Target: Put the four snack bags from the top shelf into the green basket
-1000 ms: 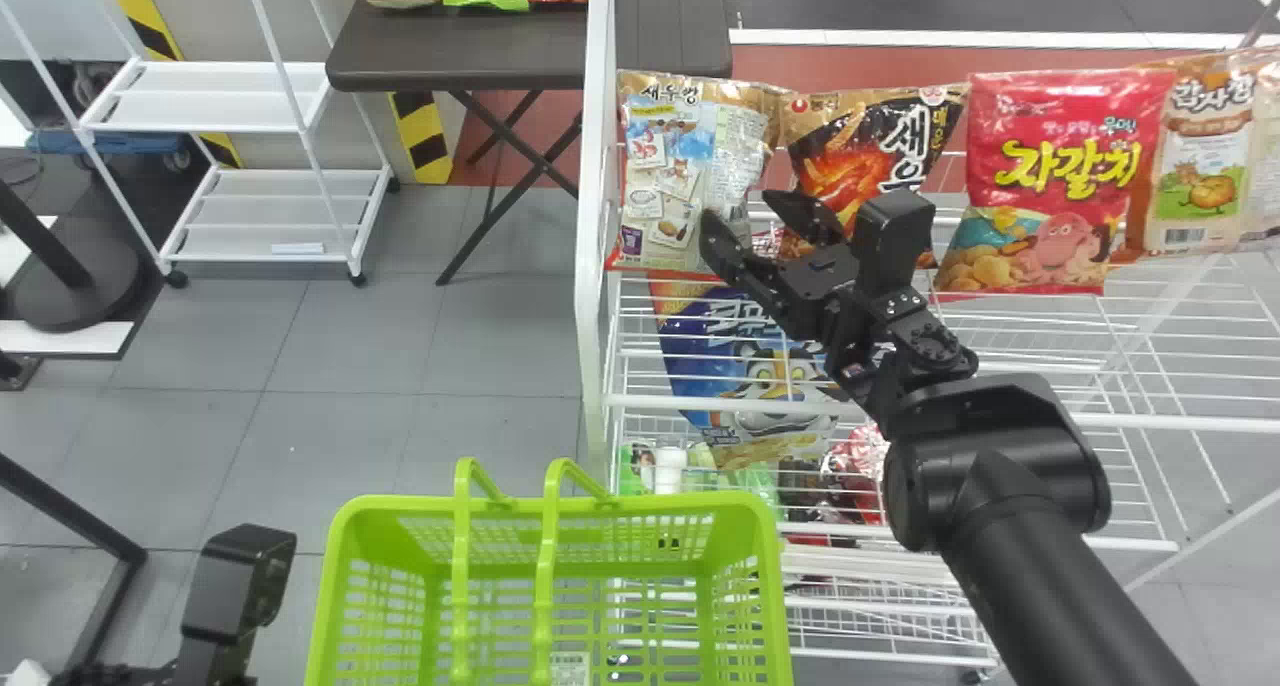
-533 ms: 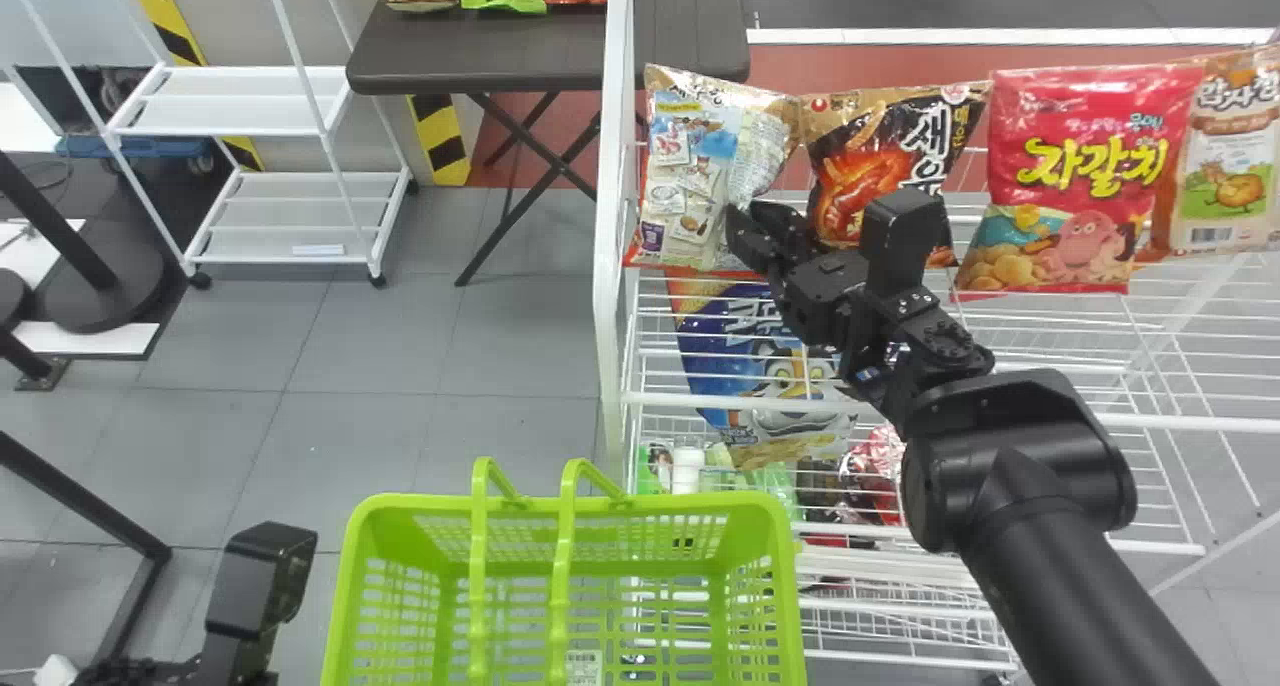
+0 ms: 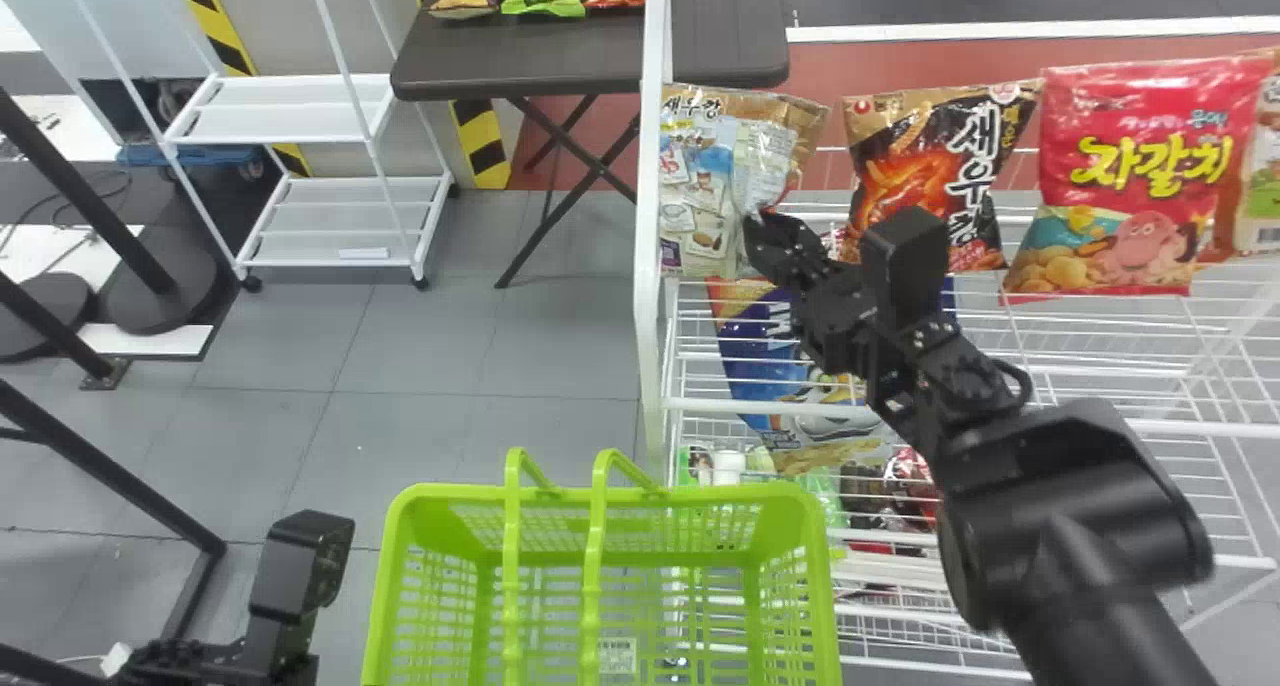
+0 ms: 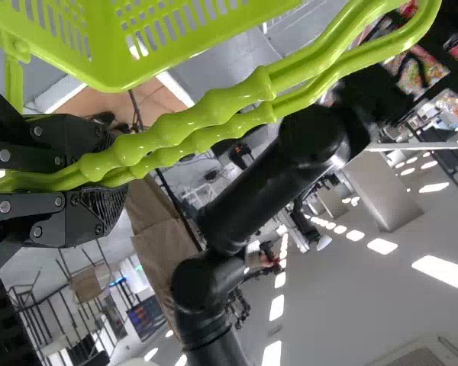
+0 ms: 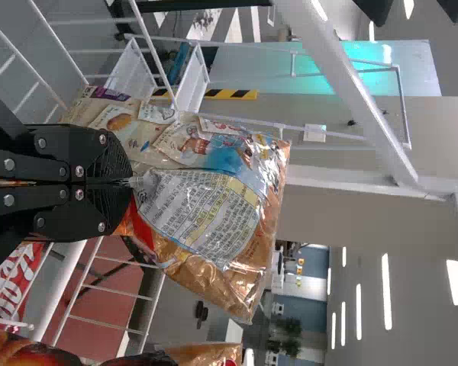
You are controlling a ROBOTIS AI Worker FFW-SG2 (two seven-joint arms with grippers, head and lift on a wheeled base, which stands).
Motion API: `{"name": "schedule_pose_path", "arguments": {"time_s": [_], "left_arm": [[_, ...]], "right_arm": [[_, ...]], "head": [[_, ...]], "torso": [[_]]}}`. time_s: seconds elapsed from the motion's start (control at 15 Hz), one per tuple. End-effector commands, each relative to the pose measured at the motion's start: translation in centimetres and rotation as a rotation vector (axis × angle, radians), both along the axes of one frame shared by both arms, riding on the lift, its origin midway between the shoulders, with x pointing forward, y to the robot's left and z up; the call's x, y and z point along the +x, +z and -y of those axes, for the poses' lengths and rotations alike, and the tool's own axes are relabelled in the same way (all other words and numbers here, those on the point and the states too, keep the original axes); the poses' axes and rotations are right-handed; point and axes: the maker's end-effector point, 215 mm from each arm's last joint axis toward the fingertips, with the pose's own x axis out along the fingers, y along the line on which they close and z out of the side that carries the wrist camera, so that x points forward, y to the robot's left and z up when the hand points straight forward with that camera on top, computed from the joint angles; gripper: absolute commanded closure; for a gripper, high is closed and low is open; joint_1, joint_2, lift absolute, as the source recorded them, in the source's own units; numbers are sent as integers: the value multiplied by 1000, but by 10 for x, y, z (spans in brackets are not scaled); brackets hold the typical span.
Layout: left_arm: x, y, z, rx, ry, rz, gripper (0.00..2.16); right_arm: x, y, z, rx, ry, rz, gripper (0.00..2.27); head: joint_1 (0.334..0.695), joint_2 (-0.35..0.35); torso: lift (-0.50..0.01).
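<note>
- Grey tiled floor (image 3: pixel 400 336) spreads toward nine o'clock in the head view.
- White wire rack (image 3: pixel 650 336) stands toward four.
- Dark table (image 3: pixel 590 56) sits at twelve.
- Green basket (image 3: pixel 740 494) is at six, its handles (image 4: pixel 214 114) clamped in the left gripper (image 3: pixel 225 661).
- Pale snack bag (image 3: pixel 695 196) lies at ten o'clock from the right gripper (image 3: pixel 765 228), whose fingers pinch its edge.
- Printed label (image 5: pixel 202 206) covers its back.
</note>
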Motion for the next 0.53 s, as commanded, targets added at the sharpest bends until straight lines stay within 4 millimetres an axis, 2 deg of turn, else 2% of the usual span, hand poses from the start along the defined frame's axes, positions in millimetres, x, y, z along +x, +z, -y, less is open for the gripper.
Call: {"name": "schedule_pose_path", "arguments": {"time_s": [0.0, 0.13, 0.27, 0.4, 0.47], "left_arm": [[11, 5, -8, 5, 16, 23, 2145], [19, 4, -10, 31, 26, 15, 2145], [27, 3, -12, 45, 37, 3, 2145], [31, 4, -12, 48, 41, 13, 2145], [32, 4, -12, 44, 46, 11, 2145]], "right_arm": [[-35, 29, 13, 48, -30, 21, 2250], [-64, 39, 38, 56, -80, -11, 2250], [-98, 41, 65, 51, -131, -89, 2250], [-134, 31, 83, 39, -160, -195, 2250], [-152, 22, 84, 41, -144, -263, 2250]], "head": [[695, 113], [695, 117], [695, 89], [695, 58], [695, 40]], "torso": [[0], [0], [0], [0], [0]]}}
